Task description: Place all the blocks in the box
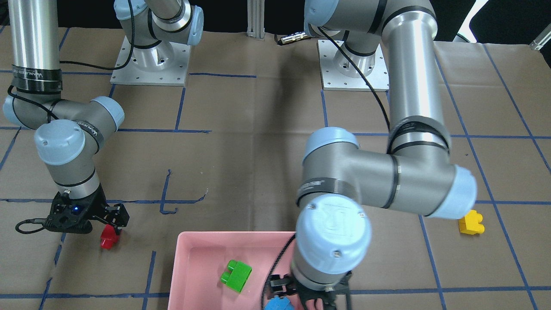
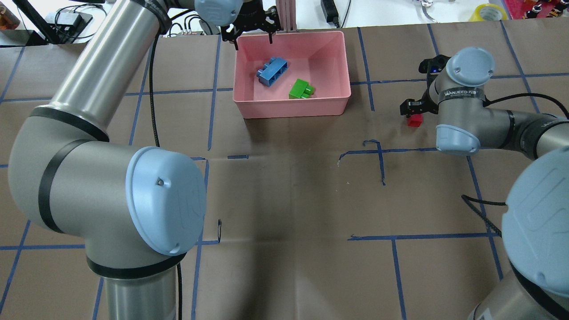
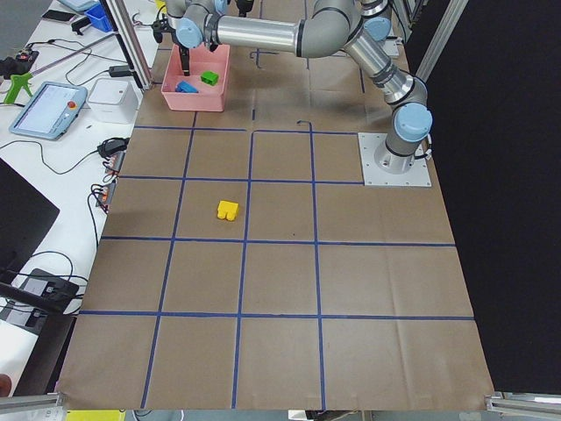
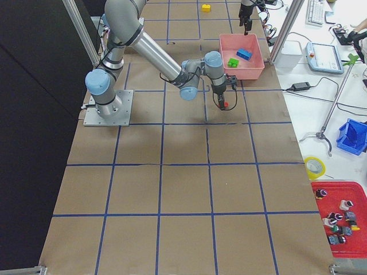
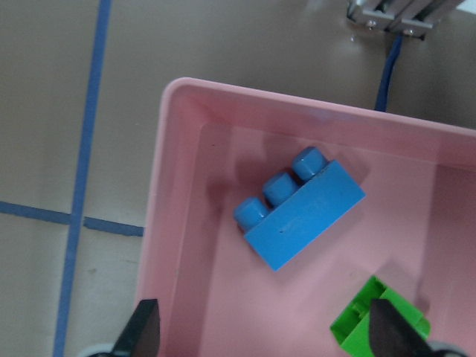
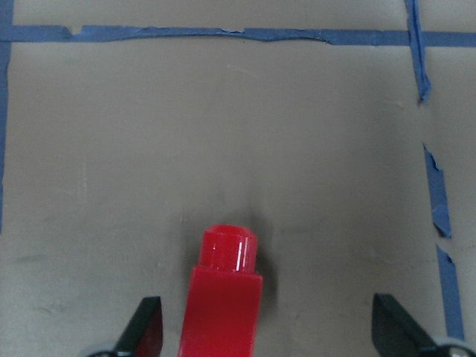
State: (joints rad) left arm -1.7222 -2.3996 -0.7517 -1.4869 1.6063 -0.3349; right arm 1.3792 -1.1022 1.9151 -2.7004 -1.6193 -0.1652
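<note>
**Red block next, two already boxed**

The box sits at the middle of the tabletop's far edge, with the blue block and the green block lying on its floor. The left claw hangs above the box, fingers spread and empty.

The red block rests on the tabletop near the far edge, toward the right end and apart from the box. The right claw is over it with its fingers wide apart and nothing gripped. The yellow block lies alone toward the left end.

We judge the step in hand to be the grasp on red. In the right wrist view the block sits off-centre, closer to one finger, so we would centre the claw first, or the closing finger may shove the block aside. We would then go low enough to pinch the flat sides rather than the stud. After that we lift above the box rim and release over bare floor, away from blue and green.
</note>
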